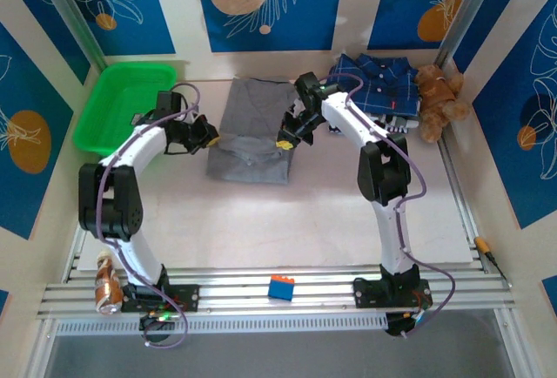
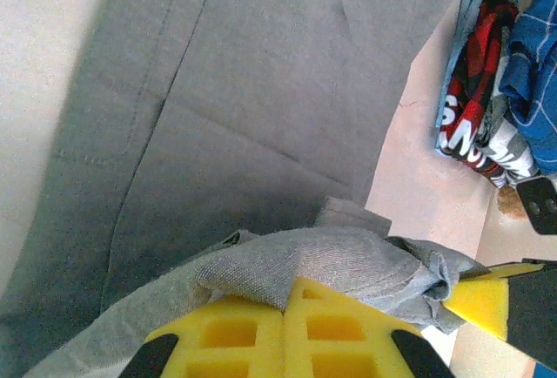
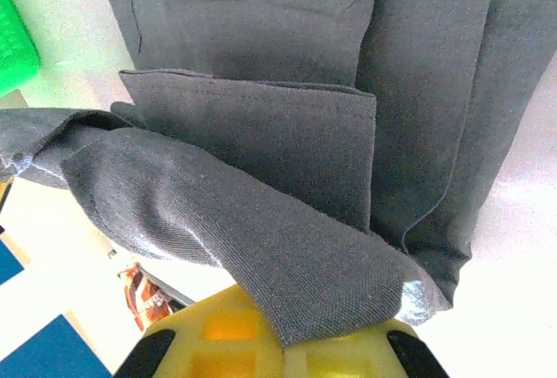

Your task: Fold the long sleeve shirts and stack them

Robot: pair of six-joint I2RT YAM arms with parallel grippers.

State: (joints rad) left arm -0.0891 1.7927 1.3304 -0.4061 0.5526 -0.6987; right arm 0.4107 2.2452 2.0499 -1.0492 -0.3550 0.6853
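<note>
Several shirts are on the table (image 1: 331, 212) from where I sit at the feed. The grey shirt (image 1: 252, 130) lies partly folded near the far edge, about midway between the left and right edges. Its lower part is doubled up into a thicker band towards me. The plaid shirt (image 1: 379, 82) sits folded on top of a stack at the far right, a small gap away from the grey one. The teddy bear (image 1: 439, 99) is just beside it, against the right edge.

The left gripper (image 1: 207, 134) is at the grey shirt's left edge. On the left wrist camera its yellow fingers (image 2: 235, 334) are pressed together with a bunched fold of the grey shirt (image 2: 261, 91) pinched between them. That same camera shows a red, black and white garment (image 2: 474, 108) lying under the plaid shirt (image 2: 535, 64).

The right gripper (image 1: 287, 134) is at the grey shirt's right edge, level with the left one. On the right wrist camera its fingers (image 3: 339, 356) are closed on a flap of the grey shirt (image 3: 261, 30). The flap is lifted and drapes over the fingertips, above a neat folded layer with a straight stitched hem.

The green tray (image 1: 126, 104) occupies the far left corner, and I can see a sliver of it at the left of the right wrist camera (image 3: 13, 47). On the rail at the near edge, 1 blue block (image 1: 280, 287) sits between the 2 arm bases. A can (image 1: 106, 282) lies at the near left corner.
</note>
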